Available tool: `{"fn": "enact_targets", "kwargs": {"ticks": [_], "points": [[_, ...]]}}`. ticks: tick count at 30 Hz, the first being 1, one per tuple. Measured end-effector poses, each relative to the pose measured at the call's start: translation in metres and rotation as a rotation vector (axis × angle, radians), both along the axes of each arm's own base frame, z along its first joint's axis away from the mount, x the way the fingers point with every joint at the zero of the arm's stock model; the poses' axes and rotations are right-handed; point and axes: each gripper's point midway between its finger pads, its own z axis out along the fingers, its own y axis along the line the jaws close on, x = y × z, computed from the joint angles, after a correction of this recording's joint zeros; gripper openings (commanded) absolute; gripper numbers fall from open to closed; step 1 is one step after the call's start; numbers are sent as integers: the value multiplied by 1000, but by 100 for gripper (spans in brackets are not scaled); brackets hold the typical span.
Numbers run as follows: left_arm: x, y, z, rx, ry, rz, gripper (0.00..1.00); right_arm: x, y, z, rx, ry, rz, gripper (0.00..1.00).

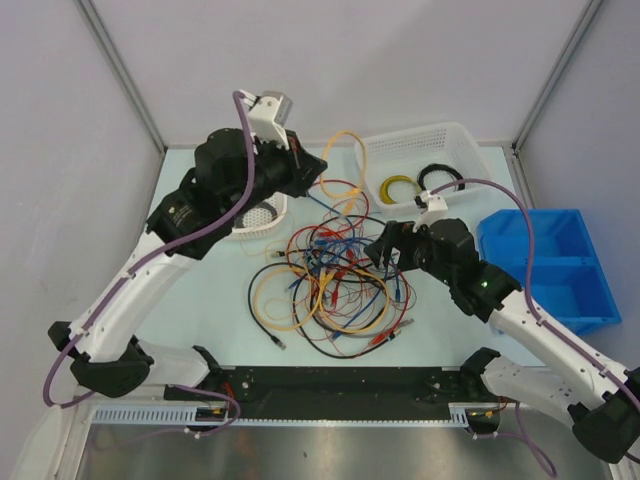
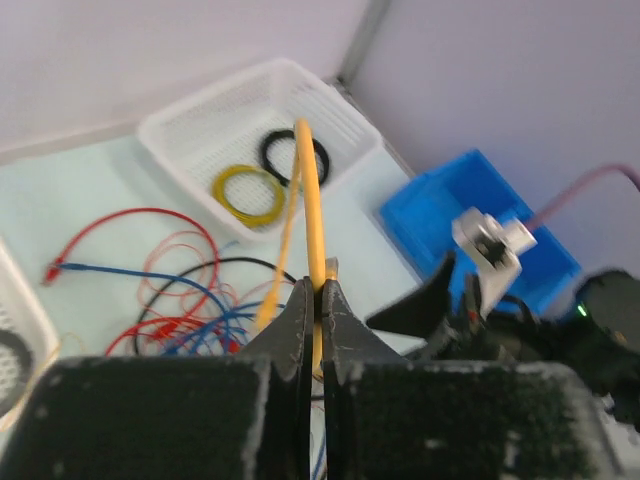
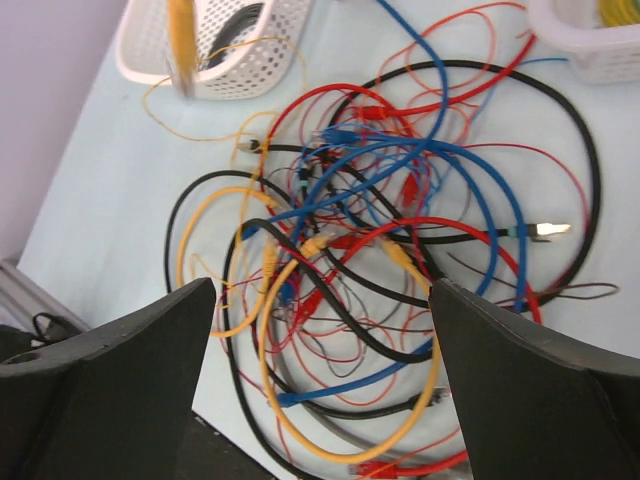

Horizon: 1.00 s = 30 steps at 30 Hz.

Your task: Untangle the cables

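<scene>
From the near edge, the cables (image 1: 330, 285) lie in one loose heap in the middle of the pale surface (image 1: 200, 290); red, blue, black and yellow-orange strands loop over and through each other, with small plug ends poking out at the rim of the heap.

The right tool (image 3: 320, 290) hangs over the heap's right side; its jaws stand wide apart with nothing between them, and the wrist view looks straight down through the gap onto crossed blue and red wires and a fat yellow-orange loop. From above, that tool (image 1: 388, 248) sits just beside the densest knot; it does not touch any strand.

Further back, the left tool (image 2: 315, 290) is clamped shut on a yellow cable (image 2: 308, 200); the cable rises from the jaws, arches up and trails back down toward the heap. In the top view the same tool (image 1: 315, 165) is at the heap's far edge, with the cable's loop (image 1: 345, 140) beyond it.

Under the left arm lies a white basket (image 1: 265, 215), partly hidden. At the far right stands a second basket (image 1: 420, 140) holding a yellow coil (image 1: 397, 188) and a black coil (image 1: 440, 178) side by side; a blue bin (image 1: 550, 260) stands to its right, near the right arm.
</scene>
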Motion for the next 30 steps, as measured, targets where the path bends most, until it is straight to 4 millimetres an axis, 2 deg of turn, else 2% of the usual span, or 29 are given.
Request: {"fn": "enact_targets", "kwargs": {"ticks": [4, 5, 8, 10, 11, 12, 20, 24, 25, 27, 28, 29, 30], "points": [[21, 33, 7, 16, -4, 162, 0, -6, 11, 4, 22, -3, 30, 95], [28, 41, 6, 20, 4, 197, 0, -7, 12, 4, 24, -3, 32, 95], [66, 82, -12, 38, 64, 357, 0, -8, 10, 5, 20, -5, 19, 95], [94, 111, -30, 52, 110, 464, 0, -9, 6, 7, 19, -11, 9, 95], [120, 134, -58, 79, 173, 549, 0, -9, 3, 11, 22, -25, -5, 95], [120, 134, -58, 79, 173, 549, 0, -9, 2, 12, 23, -26, -6, 95], [191, 167, -150, 172, 352, 665, 0, 0, -14, 7, -9, -19, -55, 95], [217, 194, -191, 178, 446, 729, 2, 7, -19, -3, -41, 5, -74, 95], [221, 204, -201, 174, 471, 751, 20, 8, -20, -7, -50, 13, -76, 96], [228, 223, -216, 165, 510, 791, 50, 9, -21, -12, -64, 27, -76, 96], [230, 229, -220, 161, 523, 796, 77, 9, -21, -14, -71, 32, -75, 96], [231, 235, -224, 153, 536, 806, 99, 10, -21, -16, -76, 35, -74, 96], [233, 240, -226, 140, 544, 818, 100, 10, -21, -17, -79, 38, -73, 96]]}}
